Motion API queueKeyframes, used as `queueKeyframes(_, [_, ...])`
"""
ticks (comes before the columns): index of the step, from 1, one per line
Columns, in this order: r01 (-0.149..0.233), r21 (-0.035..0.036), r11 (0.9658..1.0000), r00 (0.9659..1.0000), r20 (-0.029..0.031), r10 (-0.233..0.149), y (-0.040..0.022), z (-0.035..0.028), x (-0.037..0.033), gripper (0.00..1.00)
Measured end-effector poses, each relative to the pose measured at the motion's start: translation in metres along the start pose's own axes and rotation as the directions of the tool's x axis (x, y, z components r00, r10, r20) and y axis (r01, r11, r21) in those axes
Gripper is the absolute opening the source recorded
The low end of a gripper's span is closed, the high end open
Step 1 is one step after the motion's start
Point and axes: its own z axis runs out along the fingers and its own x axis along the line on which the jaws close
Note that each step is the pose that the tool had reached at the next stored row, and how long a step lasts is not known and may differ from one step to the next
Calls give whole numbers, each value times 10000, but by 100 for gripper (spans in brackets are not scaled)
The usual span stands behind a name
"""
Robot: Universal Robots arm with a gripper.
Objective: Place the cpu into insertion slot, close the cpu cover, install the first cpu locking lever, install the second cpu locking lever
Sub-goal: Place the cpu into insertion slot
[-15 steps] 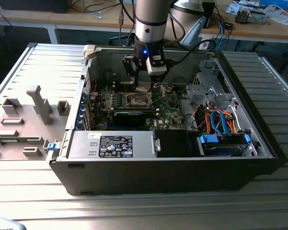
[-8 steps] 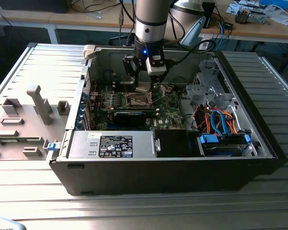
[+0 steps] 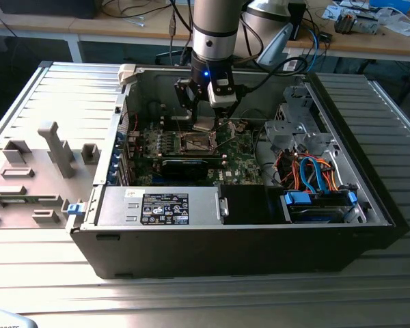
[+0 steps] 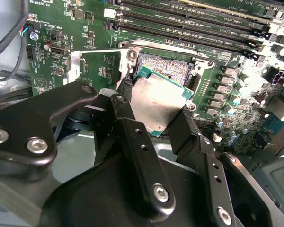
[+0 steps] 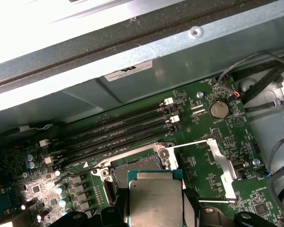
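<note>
In the exterior view my gripper (image 3: 205, 117) hangs inside the open computer case, just above the insertion slot (image 3: 195, 142). It is shut on the cpu (image 3: 203, 125), a flat square chip with a silvery top. Both wrist views show the cpu (image 4: 156, 99) (image 5: 156, 201) pinched by its edges between the black fingers (image 4: 132, 137), tilted and hovering close over the dark-centred insertion slot (image 4: 168, 66) (image 5: 132, 171), apart from it. The cpu cover (image 4: 98, 60) (image 5: 221, 163), a thin silvery frame with a square window, is swung open beside the slot.
Long black memory slots (image 5: 118, 132) run along one side of the socket. A coin battery (image 5: 218, 109) and the case wall (image 5: 132, 52) lie beyond. A black labelled box (image 3: 164, 205) and a drive cage with blue cables (image 3: 314, 181) fill the case's near and right parts.
</note>
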Motion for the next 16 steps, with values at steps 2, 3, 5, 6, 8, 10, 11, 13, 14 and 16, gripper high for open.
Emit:
queueKeyframes(2, [-11, 0, 10000, 10000, 0, 11, 0, 0, 0, 54])
queueKeyframes(3, [-17, 0, 10000, 10000, 0, 17, 0, 0, 0, 54])
queueKeyframes(5, [-29, 0, 10000, 10000, 1, 29, 0, 0, 0, 54])
queueKeyframes(6, [-34, 0, 10000, 10000, 1, 34, 0, 0, 0, 54])
queueKeyframes(8, [-45, -1, 10000, 10000, 1, 45, 0, 0, 0, 54])
queueKeyframes(10, [-59, -1, 10000, 10000, 2, 59, 0, 0, 0, 54])
queueKeyframes(11, [-67, -1, 10000, 10000, 2, 67, 0, 0, 0, 54])
queueKeyframes(13, [-82, -1, 10000, 10000, 3, 82, 0, 0, 0, 54])
queueKeyframes(14, [-88, -1, 10000, 10000, 2, 88, 0, 0, 0, 54])
queueKeyframes(16, [-102, -1, 9999, 9999, 3, 102, 0, 0, 0, 54])
